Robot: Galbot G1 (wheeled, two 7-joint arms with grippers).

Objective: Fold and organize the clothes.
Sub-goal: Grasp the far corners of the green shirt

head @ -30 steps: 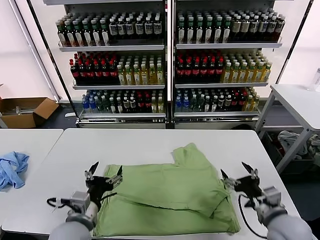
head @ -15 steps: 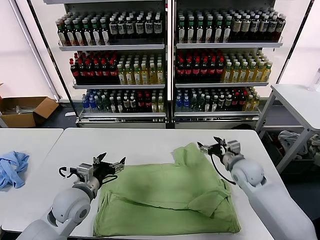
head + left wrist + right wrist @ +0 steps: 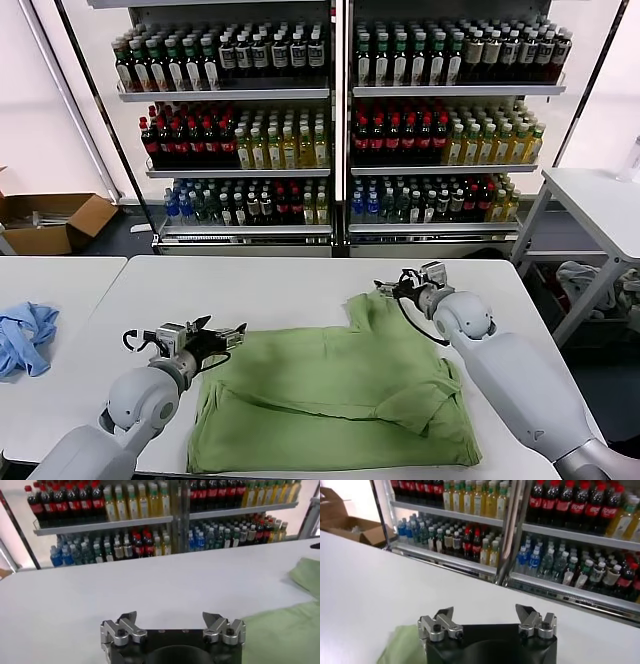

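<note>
The light green polo shirt (image 3: 340,385) lies partly folded on the white table (image 3: 280,290), one sleeve reaching toward the far edge. Its logo and collar are hidden. My left gripper (image 3: 215,331) is open and empty, just above the shirt's far-left top corner; the shirt's edge shows in the left wrist view (image 3: 285,635). My right gripper (image 3: 397,287) is open and empty, over the far tip of the sleeve; a green corner shows in the right wrist view (image 3: 402,645). Both wrist views show spread fingers with nothing between them.
A light-blue cloth (image 3: 25,335) lies on the neighbouring table at the left. Shelves of bottles (image 3: 330,130) stand behind the table. Another white table (image 3: 600,200) is at the right, and a cardboard box (image 3: 50,222) sits on the floor at the far left.
Both arms reached forward and down from the table's near edge. The right gripper moved to the far sleeve tip; the left gripper moved to the shirt's left top corner. The shirt has not moved.
</note>
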